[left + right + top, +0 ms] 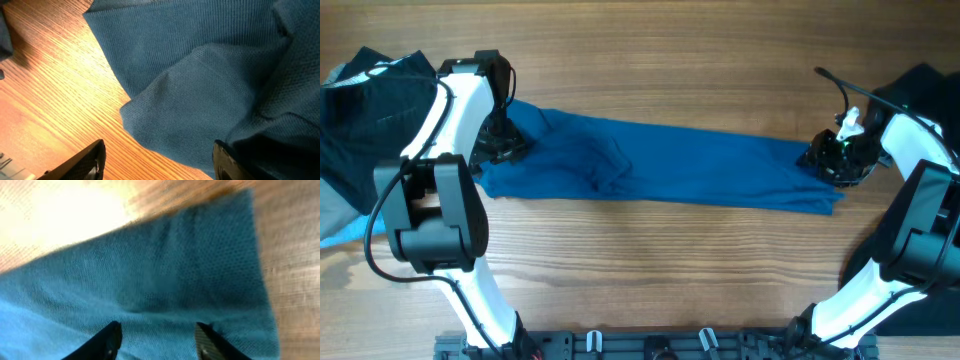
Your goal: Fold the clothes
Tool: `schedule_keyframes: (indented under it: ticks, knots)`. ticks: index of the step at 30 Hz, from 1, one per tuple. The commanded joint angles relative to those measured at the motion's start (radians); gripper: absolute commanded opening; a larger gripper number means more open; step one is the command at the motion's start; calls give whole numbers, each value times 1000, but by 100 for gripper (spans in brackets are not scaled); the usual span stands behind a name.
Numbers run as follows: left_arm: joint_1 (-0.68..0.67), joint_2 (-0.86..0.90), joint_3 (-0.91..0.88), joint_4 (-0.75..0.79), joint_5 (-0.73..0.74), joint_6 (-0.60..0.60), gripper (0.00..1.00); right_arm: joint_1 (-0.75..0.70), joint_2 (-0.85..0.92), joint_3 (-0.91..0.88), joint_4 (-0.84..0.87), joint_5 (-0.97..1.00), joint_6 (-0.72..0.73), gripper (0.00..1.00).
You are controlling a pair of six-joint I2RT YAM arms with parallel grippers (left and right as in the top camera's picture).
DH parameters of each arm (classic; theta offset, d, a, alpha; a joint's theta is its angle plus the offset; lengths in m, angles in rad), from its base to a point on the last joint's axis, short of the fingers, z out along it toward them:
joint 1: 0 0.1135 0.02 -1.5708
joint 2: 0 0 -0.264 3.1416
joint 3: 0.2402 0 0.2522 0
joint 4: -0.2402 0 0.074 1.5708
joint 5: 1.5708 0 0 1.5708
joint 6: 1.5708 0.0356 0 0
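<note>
Overhead: blue mesh-knit shirt (670, 165), long narrow band, on wood-grain table (670, 60).

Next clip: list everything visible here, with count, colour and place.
shirt: one, blue, stretched out across the table's middle
black clothes: two heaps, black, far-left corner and right edge
pale cloth: one, light blue, left edge
table: one, brown wood, under everything
arms: two, white and black, one at each end of the shirt
left pincer: one, black, open, at the shirt's left end
right pincer: one, black, open, at the shirt's right end
</note>
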State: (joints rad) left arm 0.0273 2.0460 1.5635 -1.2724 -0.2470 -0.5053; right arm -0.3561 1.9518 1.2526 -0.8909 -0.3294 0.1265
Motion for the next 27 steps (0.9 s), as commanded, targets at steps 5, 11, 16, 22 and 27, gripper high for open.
schedule_keyframes:
  ticks: [5,11,16,22,27]
  knots:
    - [18,-52,15,-15,5,-4,79,-50,-137,145,-71,50,-141,78]
    - [59,-121,15,55,255,-3,88,-56,-150,129,-24,44,-362,86]
    - [76,-122,13,64,300,5,89,-57,-124,54,5,70,-427,85]
    - [76,-122,13,65,287,5,91,-59,-121,-55,71,197,-416,83]
    - [76,-122,13,73,287,5,93,-57,-121,-143,108,84,-463,84]
